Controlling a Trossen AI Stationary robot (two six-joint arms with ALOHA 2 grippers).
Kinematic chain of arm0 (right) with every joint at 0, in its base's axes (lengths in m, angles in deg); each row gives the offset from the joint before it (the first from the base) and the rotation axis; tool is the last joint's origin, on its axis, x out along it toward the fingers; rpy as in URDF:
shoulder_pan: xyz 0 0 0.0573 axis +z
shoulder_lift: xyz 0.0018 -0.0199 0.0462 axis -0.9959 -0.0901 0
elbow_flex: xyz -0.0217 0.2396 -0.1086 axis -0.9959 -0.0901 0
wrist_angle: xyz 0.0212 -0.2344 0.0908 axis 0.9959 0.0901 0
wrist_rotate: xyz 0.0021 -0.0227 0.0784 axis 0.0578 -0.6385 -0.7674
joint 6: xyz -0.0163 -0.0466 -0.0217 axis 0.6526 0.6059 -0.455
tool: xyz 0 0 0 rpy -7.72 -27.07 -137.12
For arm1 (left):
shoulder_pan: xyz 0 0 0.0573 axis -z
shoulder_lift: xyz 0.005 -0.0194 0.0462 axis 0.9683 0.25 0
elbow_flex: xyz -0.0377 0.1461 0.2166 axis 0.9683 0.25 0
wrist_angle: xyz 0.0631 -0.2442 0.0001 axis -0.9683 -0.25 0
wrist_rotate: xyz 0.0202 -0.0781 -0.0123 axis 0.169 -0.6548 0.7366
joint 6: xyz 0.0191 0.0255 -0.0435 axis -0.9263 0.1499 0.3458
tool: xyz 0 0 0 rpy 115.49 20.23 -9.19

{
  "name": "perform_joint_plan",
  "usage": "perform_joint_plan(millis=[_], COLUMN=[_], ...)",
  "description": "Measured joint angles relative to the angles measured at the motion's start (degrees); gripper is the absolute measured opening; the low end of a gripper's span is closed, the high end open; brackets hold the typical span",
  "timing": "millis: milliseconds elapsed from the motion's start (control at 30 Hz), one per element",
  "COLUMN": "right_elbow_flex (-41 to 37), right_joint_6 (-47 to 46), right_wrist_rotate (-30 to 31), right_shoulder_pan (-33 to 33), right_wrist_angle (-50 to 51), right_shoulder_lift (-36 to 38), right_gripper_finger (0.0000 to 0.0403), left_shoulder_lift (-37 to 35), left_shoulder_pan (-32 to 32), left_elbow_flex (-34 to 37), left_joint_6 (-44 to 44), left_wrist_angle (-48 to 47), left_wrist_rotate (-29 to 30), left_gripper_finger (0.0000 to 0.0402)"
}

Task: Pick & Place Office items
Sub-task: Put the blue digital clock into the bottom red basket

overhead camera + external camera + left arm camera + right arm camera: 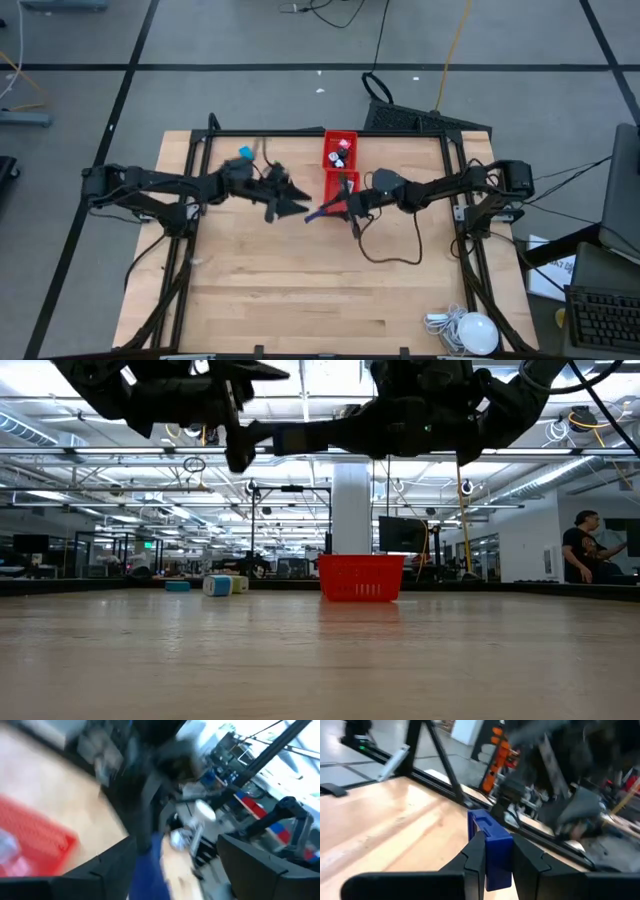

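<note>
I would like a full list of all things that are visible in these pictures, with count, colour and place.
Blue piece: one, dark blue, held between the right arm's jaws, above the table's middle.
Red trays: two, red, far middle of the table, small pieces inside.
Light blue piece: one, far side of the table, on the left of the trays.
Round lamp-like thing: one, white, with cord, near right corner.
Table: one, light wood.
Person: one, dark shirt, in the room behind, right in the low view.
Left gripper: dark, jaws apart, facing the blue piece.
Right gripper: dark, shut on the blue piece.
</note>
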Motion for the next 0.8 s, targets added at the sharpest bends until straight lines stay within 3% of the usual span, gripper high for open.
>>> perform_joint_plan(millis=[167,400,567,800], right_elbow_flex=[0.0,0.0,0.0,0.0], right_joint_6=[-2.9,-4.3,-6.8,-7.2], right_wrist_rotate=[0.6,16.9,19.9,19.7], right_shoulder_pan=[-4.4,-9.2,-10.6,-9.4], right_wrist_angle=[12.3,30.6,32.1,32.1], right_shoulder_lift=[5.0,10.5,6.6,2.6], right_gripper_finger=[0.0051,0.0051,0.0051,0.0051], left_shoulder_lift=[-6.2,-15.3,-17.5,-17.4], left_shoulder_pan=[-4.1,-7.7,-8.3,-8.3], left_elbow_flex=[0.0,0.0,0.0,0.0], left_joint_6=[-12.6,-23.4,-21.8,-15.8], left_wrist_angle=[-6.6,-21.2,-20.1,-15.7], left_wrist_rotate=[0.7,12.2,19.5,20.9], left_gripper_finger=[0.0304,0.0323,0.0328,0.0313])
